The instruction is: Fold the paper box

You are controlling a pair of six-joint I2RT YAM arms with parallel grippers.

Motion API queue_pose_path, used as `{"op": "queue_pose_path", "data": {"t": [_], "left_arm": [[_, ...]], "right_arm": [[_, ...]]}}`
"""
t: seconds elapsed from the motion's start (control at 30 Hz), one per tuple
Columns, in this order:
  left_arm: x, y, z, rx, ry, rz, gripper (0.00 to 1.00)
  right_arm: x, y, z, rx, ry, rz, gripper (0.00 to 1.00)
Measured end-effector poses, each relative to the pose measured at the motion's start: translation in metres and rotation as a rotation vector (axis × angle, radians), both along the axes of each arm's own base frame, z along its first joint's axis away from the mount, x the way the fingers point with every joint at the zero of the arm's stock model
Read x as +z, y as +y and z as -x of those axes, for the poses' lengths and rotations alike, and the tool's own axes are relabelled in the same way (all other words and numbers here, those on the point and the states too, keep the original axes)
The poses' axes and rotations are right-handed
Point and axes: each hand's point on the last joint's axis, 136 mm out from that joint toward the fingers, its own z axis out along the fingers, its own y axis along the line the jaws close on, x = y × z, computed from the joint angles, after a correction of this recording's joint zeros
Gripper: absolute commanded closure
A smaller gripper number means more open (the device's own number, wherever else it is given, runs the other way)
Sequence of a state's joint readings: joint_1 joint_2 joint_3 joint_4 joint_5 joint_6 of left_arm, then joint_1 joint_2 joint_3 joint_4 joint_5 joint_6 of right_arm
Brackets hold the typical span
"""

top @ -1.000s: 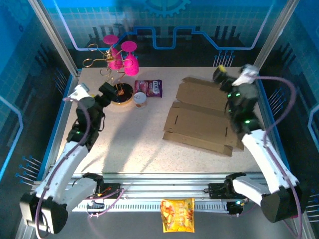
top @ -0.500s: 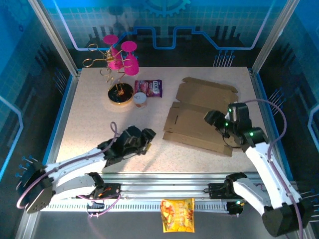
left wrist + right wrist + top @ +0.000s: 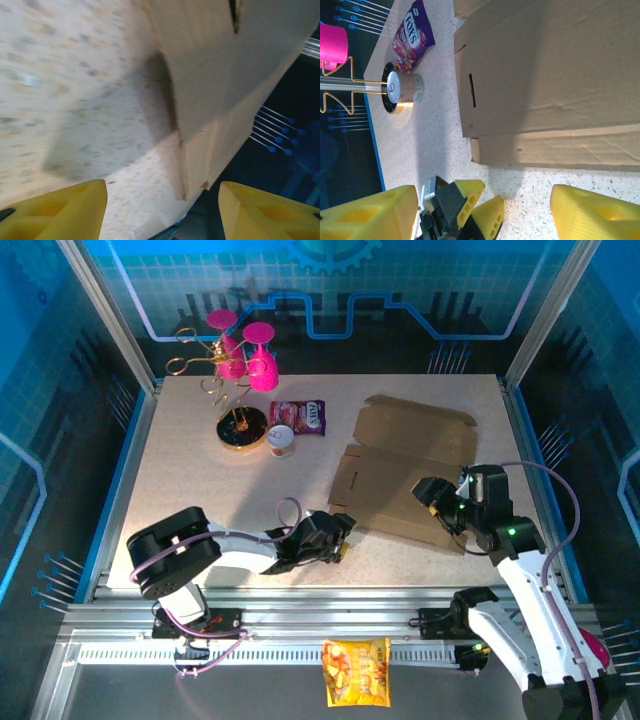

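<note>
The paper box [image 3: 405,472]: flat and unfolded on the table, a gripper at each end of its near edge, no flap raised yet.

Top view: the box lies on the right half of the table [image 3: 200,480]. The left gripper [image 3: 338,536] is low, just beside the near-left corner, and the right gripper [image 3: 433,492] is over the near panel. Both have their jaws apart and empty. Left wrist view: the yellow fingers [image 3: 65,207] frame the corner flap, whose edge seems to stand slightly off the table. Sliding one finger under that edge looks better than pressing from above. Right wrist view: the near strip and its crease lie ahead of the spread fingers [image 3: 590,212]. Pinning the panel beside the crease should keep the sheet from sliding as the flap lifts.
</note>
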State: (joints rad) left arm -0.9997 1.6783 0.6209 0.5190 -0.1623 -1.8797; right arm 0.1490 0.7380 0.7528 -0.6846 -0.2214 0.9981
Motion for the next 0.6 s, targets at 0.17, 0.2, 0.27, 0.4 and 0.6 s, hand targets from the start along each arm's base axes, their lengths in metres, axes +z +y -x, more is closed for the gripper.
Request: {"op": "queue_pose_path", "data": {"t": [0.17,0.2,0.27,0.4,0.6], "left_arm": [[-0.002,-0.02,-0.019,0.043,-0.022,0.047,0.45],[-0.004,-0.022,-0.022,0.049,-0.024,0.048,0.49],[-0.008,-0.026,-0.026,0.057,-0.03,0.048,0.57],[-0.012,-0.031,-0.033,0.077,-0.043,0.063,0.79],[-0.007,-0.026,-0.047,0.114,-0.091,0.077,1.0]], "right_arm": [[-0.002,0.002,0.005,0.011,0.008,-0.023,0.28],[-0.002,0.002,0.005,0.012,0.01,-0.026,0.28],[-0.003,0.003,0.006,0.017,0.014,-0.035,0.29],[-0.003,0.004,0.006,0.019,0.019,-0.051,0.29],[-0.007,0.003,0.015,0.001,0.03,-0.081,0.3]]}}
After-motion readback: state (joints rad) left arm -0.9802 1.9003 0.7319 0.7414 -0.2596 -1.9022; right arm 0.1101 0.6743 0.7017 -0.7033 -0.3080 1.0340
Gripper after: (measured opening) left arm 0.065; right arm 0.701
